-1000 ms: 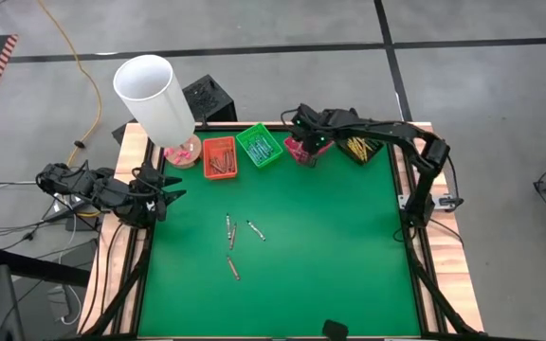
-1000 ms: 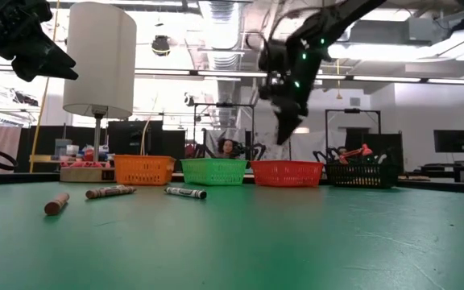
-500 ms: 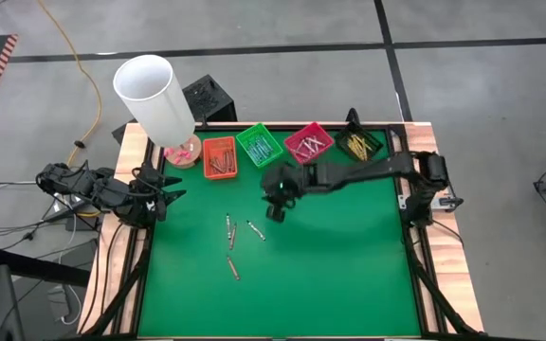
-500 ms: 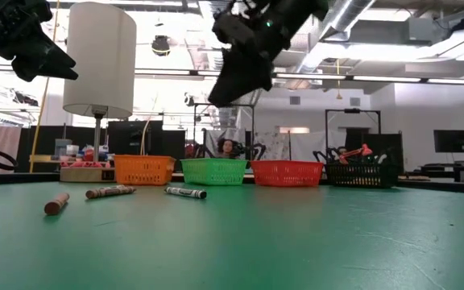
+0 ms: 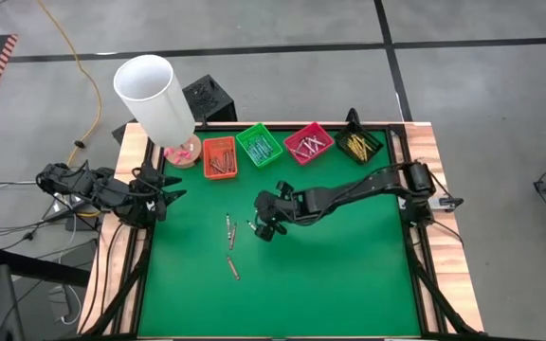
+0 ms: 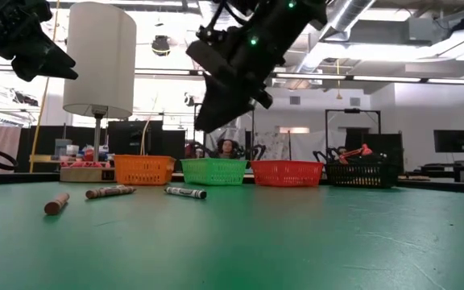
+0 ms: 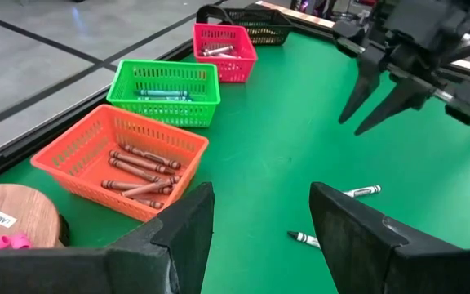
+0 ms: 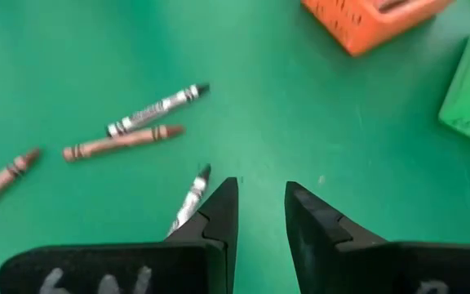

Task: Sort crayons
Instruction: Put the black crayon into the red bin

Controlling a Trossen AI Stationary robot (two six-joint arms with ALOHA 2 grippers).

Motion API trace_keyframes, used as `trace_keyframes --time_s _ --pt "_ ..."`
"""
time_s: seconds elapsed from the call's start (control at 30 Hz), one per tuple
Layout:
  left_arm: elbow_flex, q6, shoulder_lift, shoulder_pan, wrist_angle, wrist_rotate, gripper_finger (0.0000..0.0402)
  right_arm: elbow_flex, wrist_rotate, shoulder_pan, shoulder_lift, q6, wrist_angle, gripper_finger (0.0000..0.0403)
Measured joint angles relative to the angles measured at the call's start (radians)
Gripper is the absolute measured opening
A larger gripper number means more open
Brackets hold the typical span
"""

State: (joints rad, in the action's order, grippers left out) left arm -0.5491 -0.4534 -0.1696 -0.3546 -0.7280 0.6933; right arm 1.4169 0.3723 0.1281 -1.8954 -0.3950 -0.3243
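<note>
Right end effector is hovering w/ fingers narrowly apart, empty, right over the nearest loose crayon on the counter; crayon's lying beside one fingertip, long axis roughly along the fingers. Left arm's farther.

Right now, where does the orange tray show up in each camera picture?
High view: orange tray, at the table's far edge.
Low view: leftmost tray in the row.
Left wrist view: nearest tray, holding brown crayons.
Right wrist view: only a corner shows.
Shared landmark: the green tray beside it.
</note>
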Motion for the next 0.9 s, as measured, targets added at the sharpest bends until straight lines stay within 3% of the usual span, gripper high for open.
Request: trace_keyframes --time_s 0.3,0.7,0.9 --pt "0.0 0.0 0.0 0.0 0.0 0.0 0.0192 -0.001 0.001 -0.002 -0.058 -0.004 0.062 0.0101" --pt "0.0 0.0 0.0 0.0 0.0 0.0 0.0192 0.0 0.005 0.028 -0.091 -0.05 0.119 0.0149" --pt "0.0 0.0 0.0 0.0 0.0 0.0 0.0192 0.0 0.02 0.053 -0.109 -0.046 0.125 0.0146"
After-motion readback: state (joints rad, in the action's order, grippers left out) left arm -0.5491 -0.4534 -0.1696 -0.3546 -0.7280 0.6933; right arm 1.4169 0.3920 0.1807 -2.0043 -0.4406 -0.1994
